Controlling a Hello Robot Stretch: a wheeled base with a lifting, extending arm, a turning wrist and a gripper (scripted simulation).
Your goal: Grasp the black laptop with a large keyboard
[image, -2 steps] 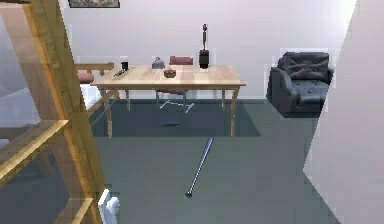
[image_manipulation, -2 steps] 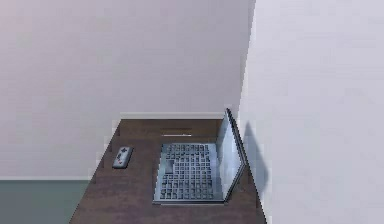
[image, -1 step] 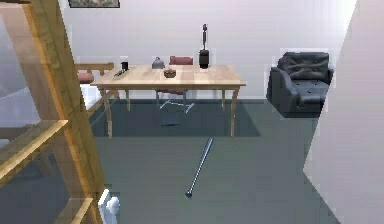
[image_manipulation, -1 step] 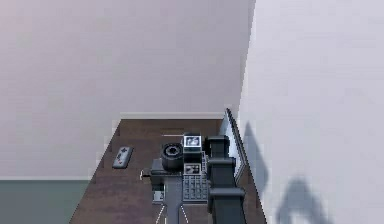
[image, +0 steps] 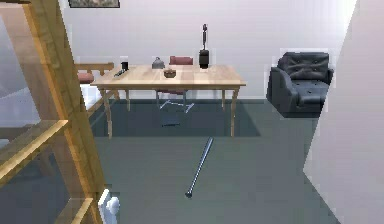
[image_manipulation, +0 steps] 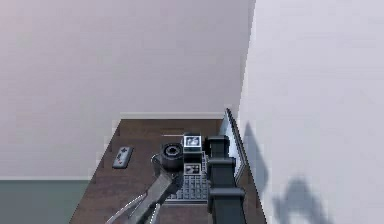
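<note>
The black laptop [image_manipulation: 195, 190] is sitting on a dark wooden desk [image_manipulation: 110, 185] that is tucked into a corner between two pale walls. Its screen is standing upright along the desk's side toward the arm side view's right, and its large keyboard is lying flat beside it. The arm [image_manipulation: 226, 200] is rising from the bottom edge over the keyboard. The gripper [image_manipulation: 140, 205] is hanging to its left, with thin grey fingers [image_manipulation: 155, 190] slanting toward the lower left above the desk top. I cannot tell whether it is gripping anything. A small grey remote-like thing [image_manipulation: 122, 157] is lying on the desk, left of the laptop and apart from it. Ahead, a light wooden table [image: 225, 75] is standing across the room, carrying a tall dark vase [image: 204, 55] and a few small things. A dark armchair [image: 300, 80] is sitting near the wall at the forward view's right. A long thin stick [image: 200, 165] is lying on the grey floor before the table.
</note>
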